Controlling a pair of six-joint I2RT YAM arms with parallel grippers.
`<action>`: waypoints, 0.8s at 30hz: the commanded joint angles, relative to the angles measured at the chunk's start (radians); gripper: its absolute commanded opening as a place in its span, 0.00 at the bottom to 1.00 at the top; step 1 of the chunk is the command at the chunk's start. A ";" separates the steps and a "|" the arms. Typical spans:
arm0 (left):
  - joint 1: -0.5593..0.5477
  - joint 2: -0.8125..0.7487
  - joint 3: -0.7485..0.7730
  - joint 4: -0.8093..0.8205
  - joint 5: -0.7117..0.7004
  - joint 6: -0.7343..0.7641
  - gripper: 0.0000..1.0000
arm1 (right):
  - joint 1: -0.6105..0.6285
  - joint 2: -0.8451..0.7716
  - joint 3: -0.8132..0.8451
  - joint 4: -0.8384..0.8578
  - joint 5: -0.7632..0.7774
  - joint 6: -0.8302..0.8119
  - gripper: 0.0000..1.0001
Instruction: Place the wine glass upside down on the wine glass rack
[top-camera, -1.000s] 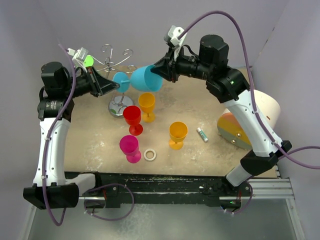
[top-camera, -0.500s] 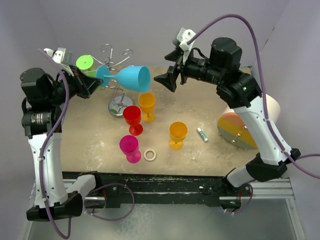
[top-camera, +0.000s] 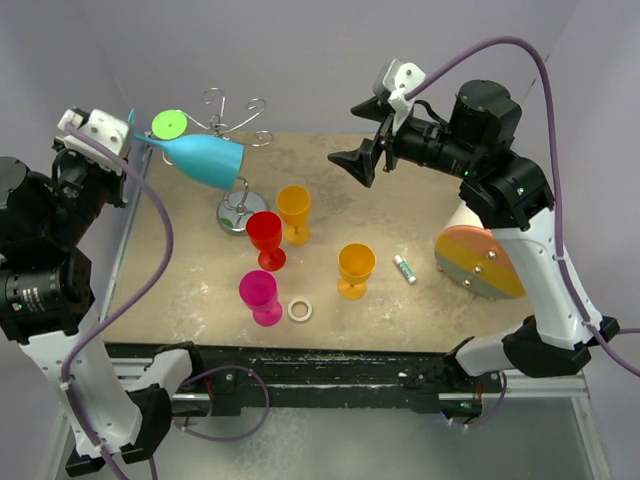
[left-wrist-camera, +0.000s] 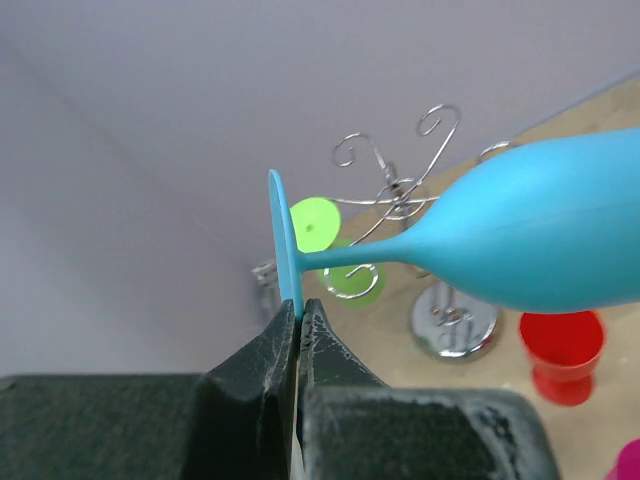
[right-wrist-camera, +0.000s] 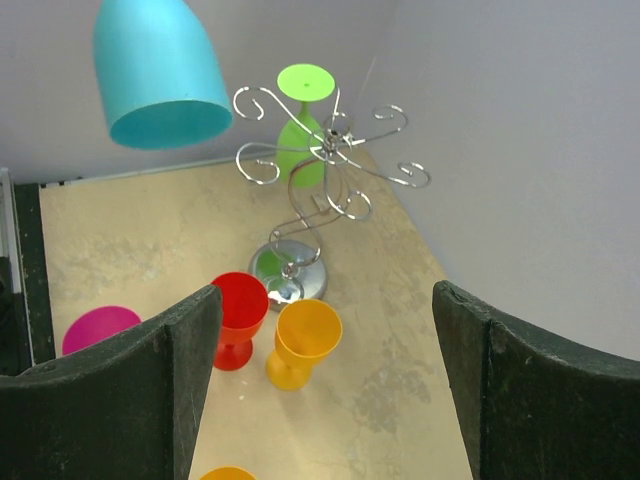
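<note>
My left gripper (top-camera: 127, 138) (left-wrist-camera: 298, 312) is shut on the round foot of a blue wine glass (top-camera: 207, 160) (left-wrist-camera: 545, 235). The glass hangs in the air on its side, bowl tilted down toward the wine glass rack (top-camera: 236, 124) (left-wrist-camera: 398, 190) (right-wrist-camera: 327, 152), just to the rack's left. A green glass (top-camera: 169, 125) (left-wrist-camera: 314, 224) (right-wrist-camera: 303, 84) hangs upside down on the rack's left side. My right gripper (top-camera: 346, 160) (right-wrist-camera: 325, 390) stands open and holds nothing, right of the rack and above the table. The right wrist view shows the blue glass (right-wrist-camera: 158, 72) at upper left.
Near the rack's shiny base (top-camera: 236, 213) stand a red glass (top-camera: 265, 236) and an orange glass (top-camera: 294, 208). Nearer me are another orange glass (top-camera: 356, 267), a magenta glass (top-camera: 258, 294), a white ring (top-camera: 300, 310) and a small tube (top-camera: 404, 268). An orange-yellow disc (top-camera: 478, 262) leans at right.
My right gripper let go of the blue bowl, opened and drew back to the right. My left arm pulled left and up with the glass held by its foot.
</note>
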 joint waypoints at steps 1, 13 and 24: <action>0.007 0.034 0.089 -0.238 -0.119 0.417 0.00 | -0.018 -0.019 -0.023 -0.002 -0.025 -0.020 0.88; 0.007 0.039 0.000 -0.388 -0.132 0.874 0.00 | -0.036 -0.025 -0.056 0.002 -0.035 -0.025 0.89; -0.005 0.094 -0.094 -0.254 -0.155 1.041 0.00 | -0.069 -0.013 -0.063 0.016 -0.076 0.000 0.89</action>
